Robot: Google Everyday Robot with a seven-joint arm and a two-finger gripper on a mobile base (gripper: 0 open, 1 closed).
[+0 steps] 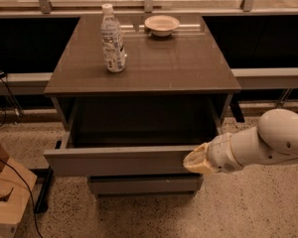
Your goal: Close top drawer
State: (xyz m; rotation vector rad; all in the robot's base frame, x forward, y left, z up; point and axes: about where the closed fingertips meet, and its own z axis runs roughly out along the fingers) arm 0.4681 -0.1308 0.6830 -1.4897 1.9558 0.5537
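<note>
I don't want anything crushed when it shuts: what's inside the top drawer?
Nothing shows inside the top drawer: only dark walls and a strip of floor. Its front panel hides the near floor. The gripper sits at the panel's right end.

- Tabletop (174, 63): dark grey-brown, flat, rectangular; carries two items, set apart from each other
- Bottle (112, 38): clear plastic, white cap, printed label; stands upright on the left half of the tabletop, nearer the front than the rear
- Bowl (162, 25): shallow, pale; sits upright near the rear edge of the tabletop, behind and to the right of the bottle
- Floor (248, 212): speckled, light; carries the cabinet (144, 185) under the tabletop
- Pincer (196, 160): below tabletop level; at the right end of the top drawer (114, 161) front panel
</note>
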